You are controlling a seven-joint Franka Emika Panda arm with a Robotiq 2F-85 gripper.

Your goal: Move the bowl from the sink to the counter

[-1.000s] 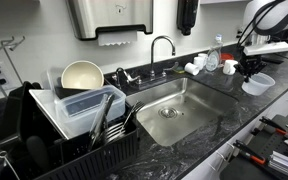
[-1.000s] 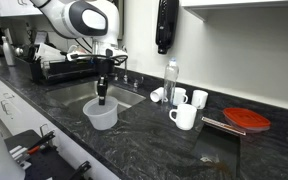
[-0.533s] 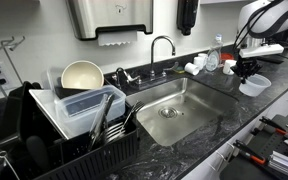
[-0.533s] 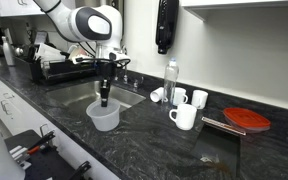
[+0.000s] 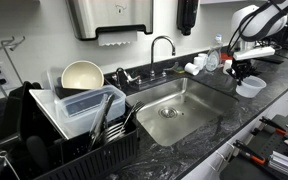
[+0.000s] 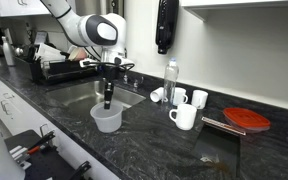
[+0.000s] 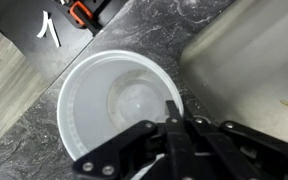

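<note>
The small translucent whitish bowl [image 5: 250, 87] [image 6: 106, 118] sits low at the glossy black counter [image 5: 276, 108] [image 6: 169, 150], beside the steel sink [image 5: 174, 112] [image 6: 82, 94]. My gripper [image 5: 241, 72] [image 6: 107, 99] points down over it, with the fingers pinched on the bowl's rim. In the wrist view the bowl [image 7: 114, 100] is seen from above, with the counter [image 7: 159, 30] around it. The gripper fingers [image 7: 174, 112] are closed on its near rim, and the sink [image 7: 259, 50] lies just beside. I cannot tell whether the bowl rests on the counter or hangs just above it.
White mugs [image 6: 184, 116] [image 5: 196, 66], a clear bottle [image 6: 170, 80] and a red lid [image 6: 247, 119] stand on the counter past the bowl. A black dish rack [image 5: 79, 125] with a large cream bowl [image 5: 82, 76] sits on the sink's other side. A faucet [image 5: 162, 45] stands behind the sink.
My gripper and the bowl have shifted a little sideways along the counter and slightly lower. The grip on the rim is unchanged.
</note>
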